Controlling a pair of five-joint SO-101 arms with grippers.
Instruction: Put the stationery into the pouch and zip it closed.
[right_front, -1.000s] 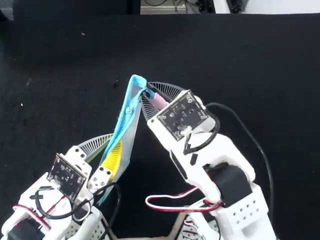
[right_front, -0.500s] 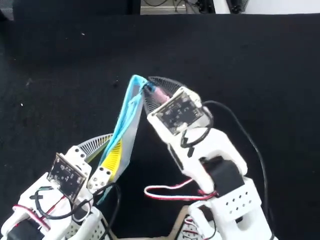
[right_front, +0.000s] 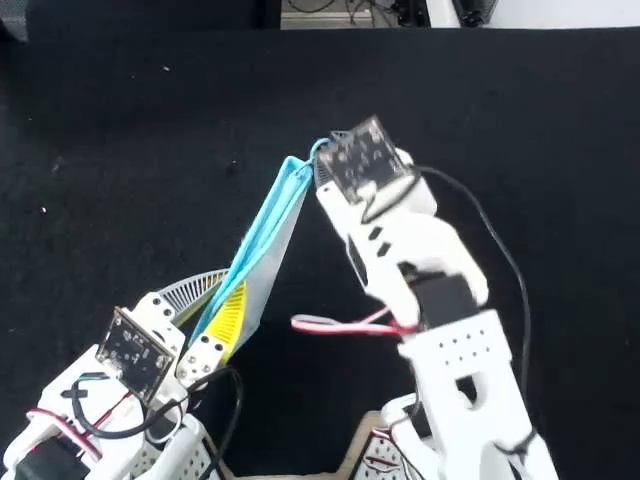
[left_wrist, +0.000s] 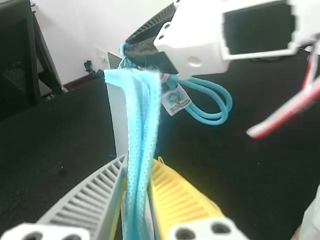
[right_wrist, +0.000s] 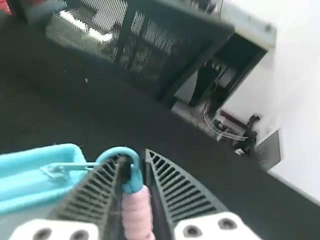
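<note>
Pouch (right_front: 262, 248): blue, stretched edge-up between both grippers over the black table (right_front: 120, 120).
Left gripper (right_front: 222, 297): jaws clamped on the pouch's near end.
Right gripper (right_wrist: 134, 161): jaws nipped tight on the blue zip cord (right_wrist: 129, 176) at the pouch's far end.

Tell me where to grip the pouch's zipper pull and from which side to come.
Grip the pink tab behind the blue cord loop, where the right gripper pinches it, coming from the right side of the pouch, across the line of the zipper. The tab is thicker than the cord; the left gripper holds the near end, so the pouch is stretched straight.
</note>
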